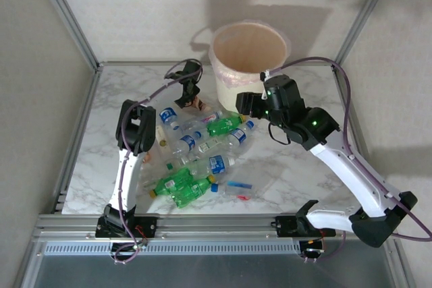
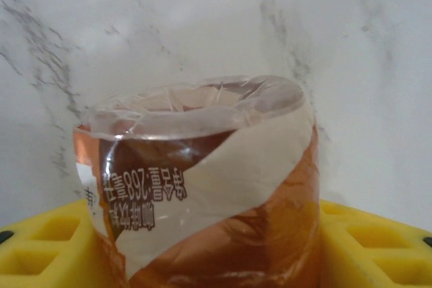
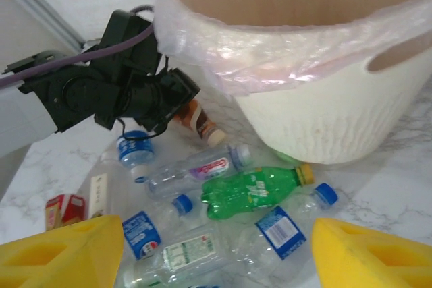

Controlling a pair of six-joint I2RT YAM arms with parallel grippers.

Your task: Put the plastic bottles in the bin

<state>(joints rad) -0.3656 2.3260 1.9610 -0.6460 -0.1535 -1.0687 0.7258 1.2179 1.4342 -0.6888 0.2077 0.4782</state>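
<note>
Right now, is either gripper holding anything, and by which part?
Left gripper is shut on the orange-brown bottle, across its labelled body near the base. Right gripper is open, holding nothing.

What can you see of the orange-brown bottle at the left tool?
The orange-brown bottle is clear plastic, wrapped in a glossy orange-brown and cream label with printed text, with a pale cap. It sits clamped between the left tool's yellow pads, base toward the wrist camera, cap angled down beside the bin. Whether it touches the table is unclear.

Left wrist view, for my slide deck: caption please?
Left gripper shut on the orange-brown labelled bottle, marble table behind.
</note>
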